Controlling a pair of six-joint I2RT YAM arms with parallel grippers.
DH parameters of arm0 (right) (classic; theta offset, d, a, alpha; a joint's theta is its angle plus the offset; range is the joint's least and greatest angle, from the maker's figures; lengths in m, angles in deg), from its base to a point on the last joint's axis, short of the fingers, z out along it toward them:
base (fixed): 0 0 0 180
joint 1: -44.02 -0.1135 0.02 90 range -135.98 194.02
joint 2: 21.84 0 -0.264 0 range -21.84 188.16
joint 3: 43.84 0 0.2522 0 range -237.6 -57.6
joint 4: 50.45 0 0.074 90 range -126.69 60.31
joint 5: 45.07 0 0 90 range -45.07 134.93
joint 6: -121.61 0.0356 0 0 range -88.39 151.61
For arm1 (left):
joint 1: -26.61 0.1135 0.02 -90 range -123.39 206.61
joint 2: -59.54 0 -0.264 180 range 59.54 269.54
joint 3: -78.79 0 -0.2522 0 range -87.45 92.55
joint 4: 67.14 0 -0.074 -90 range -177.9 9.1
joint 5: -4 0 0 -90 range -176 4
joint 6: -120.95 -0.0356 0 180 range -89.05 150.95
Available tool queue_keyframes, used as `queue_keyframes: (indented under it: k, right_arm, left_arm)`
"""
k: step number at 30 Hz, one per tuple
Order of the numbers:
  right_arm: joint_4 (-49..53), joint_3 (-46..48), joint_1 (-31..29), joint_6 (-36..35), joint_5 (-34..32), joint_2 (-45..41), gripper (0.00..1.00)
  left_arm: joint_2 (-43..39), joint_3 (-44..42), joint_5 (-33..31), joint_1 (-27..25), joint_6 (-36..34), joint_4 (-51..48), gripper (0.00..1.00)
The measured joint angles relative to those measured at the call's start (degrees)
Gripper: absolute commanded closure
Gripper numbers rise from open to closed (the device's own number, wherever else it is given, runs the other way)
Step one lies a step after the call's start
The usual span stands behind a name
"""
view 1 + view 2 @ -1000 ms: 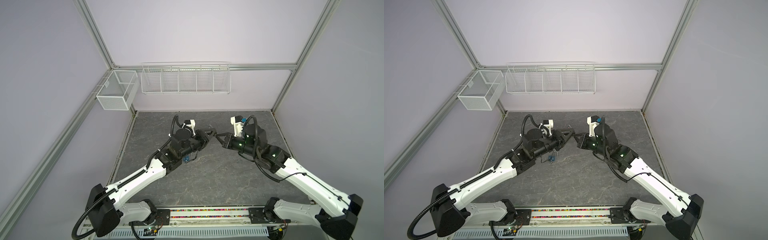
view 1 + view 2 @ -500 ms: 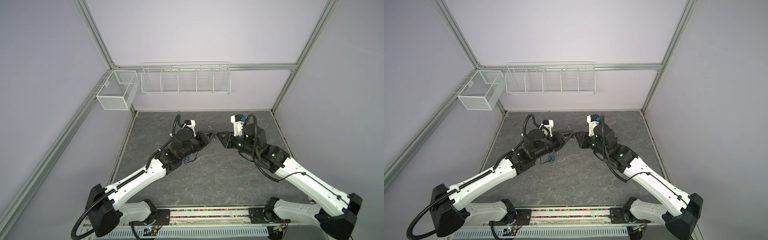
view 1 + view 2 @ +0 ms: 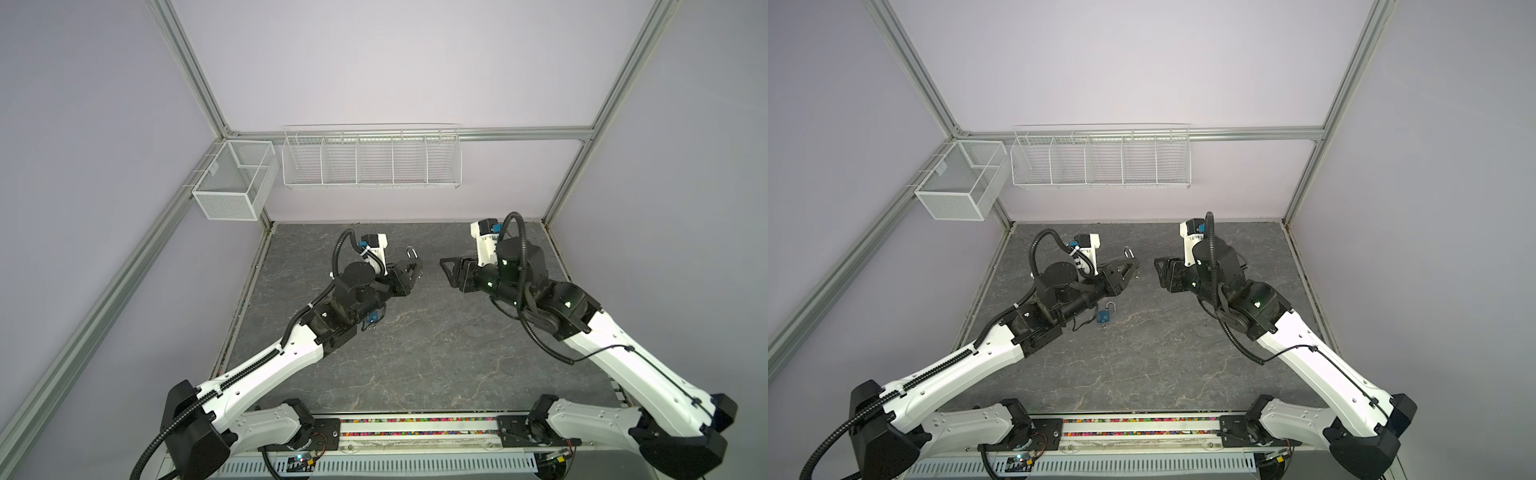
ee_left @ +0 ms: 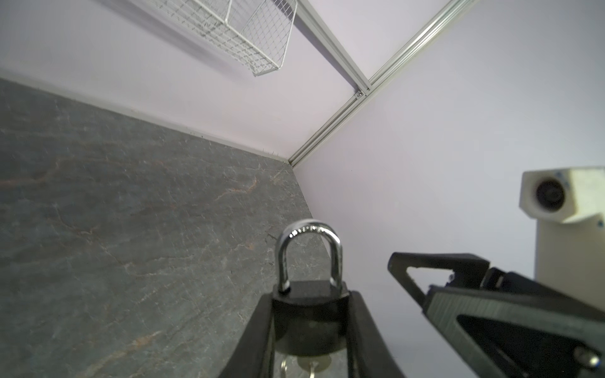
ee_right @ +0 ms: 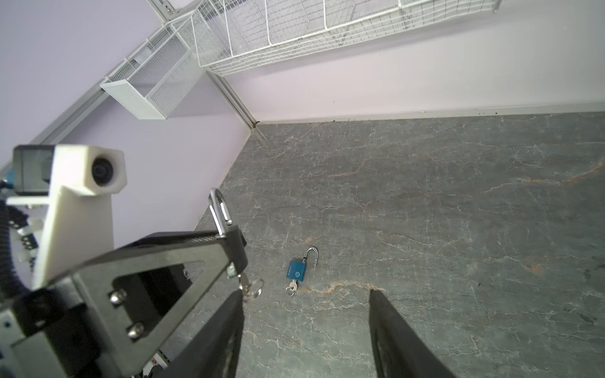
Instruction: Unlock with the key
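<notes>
We count two padlocks, two keys, two grippers and two wire baskets.

Landmark is the blue padlock (image 3: 1104,317). It lies flat on the grey table (image 3: 1142,365) with its shackle swung open. One key (image 5: 291,288) sits in the end opposite the shackle. In a top view the left arm half hides it.

The black padlock (image 4: 307,314) is up off the table, beyond the blue padlock toward the back wall. The left gripper (image 3: 417,268) is clamped on its body, and the shackle sticks out past the fingertips. The second key (image 5: 244,284) sits in its bottom end with a ring on it. We cannot tell whether this shackle is popped.

The right gripper (image 5: 306,294) has its jaws spread with nothing between them. It is right of the blue padlock and farther back. It faces the black padlock across a gap and touches neither lock.

There is one long wire basket (image 3: 372,166) with five compartments and one small mesh basket (image 3: 232,187). Both hang on the walls, well behind and above the blue padlock.
</notes>
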Motion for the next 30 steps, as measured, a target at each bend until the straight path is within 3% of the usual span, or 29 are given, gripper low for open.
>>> queue_keyframes:
  k: [8, 14, 20, 30]
  right_arm:
    - [12.2, -9.6, -1.9, -2.9, -2.1, 7.2, 0.09]
    - [18.6, -15.5, -3.7, -3.1, -4.4, 13.0, 0.06]
    - [21.2, -19.4, -4.0, -2.5, -5.0, 18.3, 0.05]
    - [23.0, -22.8, -4.0, -2.0, -9.4, 22.8, 0.04]
  left_arm:
    - [0.5, -11.1, -3.1, -0.4, -21.0, 11.5, 1.0]
    - [4.8, -13.8, -9.5, -4.0, -31.7, 21.3, 1.0]
    - [9.0, -15.1, -13.6, -5.8, -36.4, 30.7, 1.0]
    - [9.9, -15.1, -15.8, -7.0, -38.6, 35.3, 1.0]
